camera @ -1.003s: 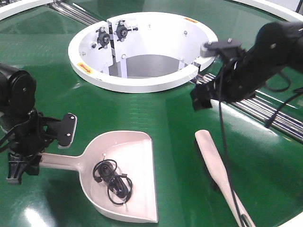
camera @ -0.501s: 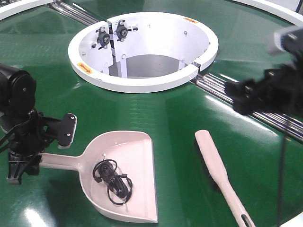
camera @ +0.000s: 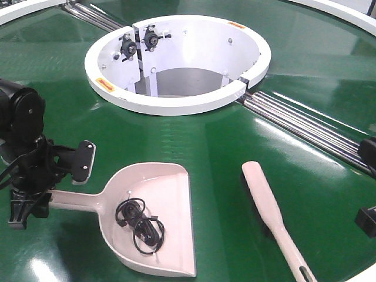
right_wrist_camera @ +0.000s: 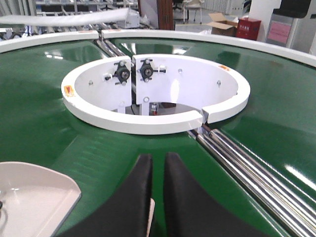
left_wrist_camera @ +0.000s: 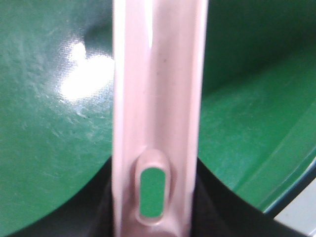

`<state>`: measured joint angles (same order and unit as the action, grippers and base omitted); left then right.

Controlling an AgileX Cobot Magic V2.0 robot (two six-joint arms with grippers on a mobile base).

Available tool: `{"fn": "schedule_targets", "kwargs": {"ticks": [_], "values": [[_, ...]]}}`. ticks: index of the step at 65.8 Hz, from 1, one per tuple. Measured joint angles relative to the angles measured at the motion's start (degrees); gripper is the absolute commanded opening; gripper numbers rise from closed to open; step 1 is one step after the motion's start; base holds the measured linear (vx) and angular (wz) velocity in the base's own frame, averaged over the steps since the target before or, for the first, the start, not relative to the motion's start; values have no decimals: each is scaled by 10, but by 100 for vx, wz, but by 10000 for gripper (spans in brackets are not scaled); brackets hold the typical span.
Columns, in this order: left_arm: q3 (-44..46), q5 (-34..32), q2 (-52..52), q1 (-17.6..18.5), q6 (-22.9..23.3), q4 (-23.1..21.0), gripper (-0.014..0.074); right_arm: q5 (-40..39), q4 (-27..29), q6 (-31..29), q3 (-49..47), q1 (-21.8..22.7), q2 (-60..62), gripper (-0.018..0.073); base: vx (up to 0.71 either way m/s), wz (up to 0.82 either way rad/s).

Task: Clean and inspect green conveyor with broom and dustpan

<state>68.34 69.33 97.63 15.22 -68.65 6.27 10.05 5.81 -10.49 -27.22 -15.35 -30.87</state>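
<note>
The green conveyor (camera: pixel 205 141) fills the exterior view. On it lies the dustpan (camera: pixel 155 202), mouth toward the right, with a coiled black cable (camera: pixel 140 226) inside. My left gripper (camera: pixel 26 205) is shut on the end of its handle. In the left wrist view the handle (left_wrist_camera: pixel 155 98) with its hang hole runs between the dark fingers (left_wrist_camera: pixel 98 207) of that gripper (left_wrist_camera: pixel 155 197). The broom (camera: pixel 267 205) lies loose to the right, handle toward the front edge. My right gripper (right_wrist_camera: pixel 158 157) hovers above the belt, shut on nothing. A pale sliver of the broom (right_wrist_camera: pixel 151 210) shows below it.
The white hub ring (camera: pixel 176 103) stands at the back centre around an open well. Silver rollers (camera: pixel 305 126) run from the ring toward the right edge. A dark part of the right arm (camera: pixel 367 220) pokes in at the right edge.
The right arm has swung from beside the hub ring to the right and down, nearly out of the exterior view. The left arm, dustpan and broom have not moved.
</note>
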Motion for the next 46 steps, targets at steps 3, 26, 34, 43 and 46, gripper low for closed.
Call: {"fn": "schedule_targets", "kwargs": {"ticks": [3,26,34,43,46], "values": [[0,0,0,0,0,0,-22,0,0,0,0,0,1,-10,0,0],[0,0,0,0,0,0,-22,0,0,0,0,0,1,-10,0,0],[0,0,0,0,0,0,-22,0,0,0,0,0,1,-10,0,0],[0,0,0,0,0,0,-22,0,0,0,0,0,1,-10,0,0],[0,0,0,0,0,0,-22,0,0,0,0,0,1,-10,0,0]]}}
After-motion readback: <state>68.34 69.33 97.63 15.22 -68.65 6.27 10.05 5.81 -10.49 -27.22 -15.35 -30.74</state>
